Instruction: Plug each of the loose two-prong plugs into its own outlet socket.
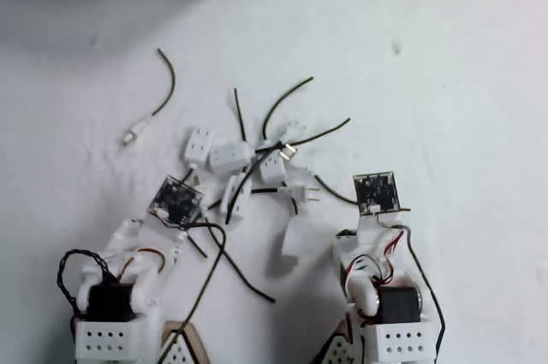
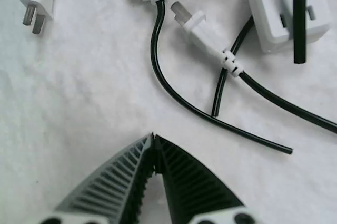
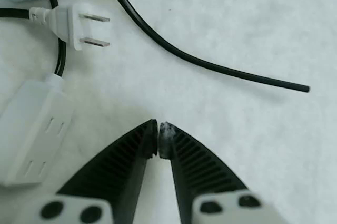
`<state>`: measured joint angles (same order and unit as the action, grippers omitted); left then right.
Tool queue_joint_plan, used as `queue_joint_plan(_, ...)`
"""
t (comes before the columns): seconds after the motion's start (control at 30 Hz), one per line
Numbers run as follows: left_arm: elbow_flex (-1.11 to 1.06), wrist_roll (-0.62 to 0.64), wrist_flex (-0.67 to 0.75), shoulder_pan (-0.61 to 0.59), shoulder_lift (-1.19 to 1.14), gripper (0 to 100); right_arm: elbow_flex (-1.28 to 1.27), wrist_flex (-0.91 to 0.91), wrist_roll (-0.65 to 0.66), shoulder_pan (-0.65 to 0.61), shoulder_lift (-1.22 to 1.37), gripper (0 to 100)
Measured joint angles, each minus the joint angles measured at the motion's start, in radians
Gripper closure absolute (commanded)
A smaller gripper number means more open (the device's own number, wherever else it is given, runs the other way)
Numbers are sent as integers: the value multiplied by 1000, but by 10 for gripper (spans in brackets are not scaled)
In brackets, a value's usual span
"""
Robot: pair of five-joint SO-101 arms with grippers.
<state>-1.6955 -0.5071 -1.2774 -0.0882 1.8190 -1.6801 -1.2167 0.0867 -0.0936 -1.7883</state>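
Several white outlet sockets and two-prong plugs with black cords lie bunched mid-table around a socket (image 1: 231,157). One loose plug (image 1: 133,135) lies apart at the left. My left gripper (image 2: 154,142) is shut on nothing and rests just above the cloth. Ahead of it lie a plug (image 2: 196,22), another plug (image 2: 37,1) and a socket (image 2: 287,8). My right gripper (image 3: 158,133) is also shut and holds nothing. A plug (image 3: 79,26) with bare prongs lies ahead of it, and a socket (image 3: 31,129) lies beside its fingers.
The left arm (image 1: 120,270) and right arm (image 1: 377,270) sit at the near edge. A white cloth (image 1: 445,81) covers the table, open at the right and far side. Loose black cord ends (image 3: 210,65) (image 2: 237,129) trail near both grippers.
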Motion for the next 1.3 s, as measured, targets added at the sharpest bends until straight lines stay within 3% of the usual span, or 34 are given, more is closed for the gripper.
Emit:
queue_joint_plan(0.53, 0, 0, 0, 0, 0, 976, 0, 0, 0, 0, 0, 981)
queue_joint_plan(0.93, 0, 0, 0, 0, 0, 976, 0, 0, 0, -236, 0, 981)
queue_joint_plan(1.3, 0, 0, 0, 0, 0, 976, 3, -58, 0, -259, 0, 981)
